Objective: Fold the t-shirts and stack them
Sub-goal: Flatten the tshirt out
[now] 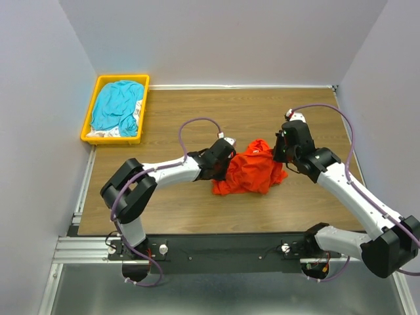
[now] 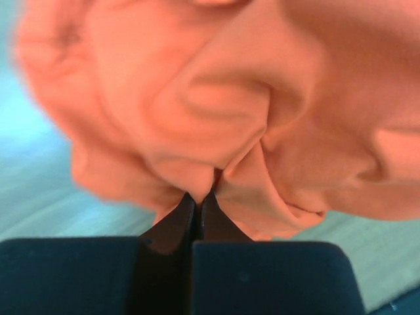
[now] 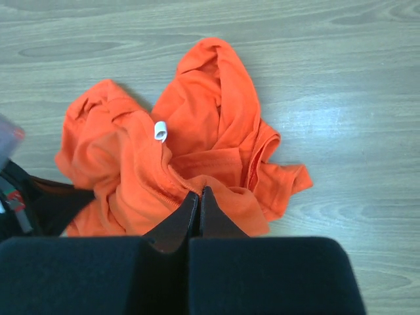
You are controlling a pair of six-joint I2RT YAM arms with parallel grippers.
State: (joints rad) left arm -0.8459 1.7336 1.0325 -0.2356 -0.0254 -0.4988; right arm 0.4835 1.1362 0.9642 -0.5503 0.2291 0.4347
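From above, the orange shirt (image 1: 251,172) lies in a crumpled heap in the middle of the brown tabletop (image 1: 197,210). The left hand (image 1: 230,165) touches the heap's left side. The right hand (image 1: 280,155) touches its right side. Far back on the left stands a yellow bin (image 1: 111,139). Inside it, a teal shirt (image 1: 117,105) lies on top of some white cloth (image 1: 105,133).

In the left wrist view, the orange shirt fills almost the whole picture, very close and blurry. The left hand's fingers (image 2: 174,223) are pressed together, and they pinch a fold of the shirt at their tips.

In the right wrist view, the shirt lies bunched on the tabletop, and a small white tag (image 3: 159,130) shows on it. The right hand's fingers (image 3: 177,220) are pressed together, with their tips on the shirt's near edge. I cannot tell if any cloth is caught between them.
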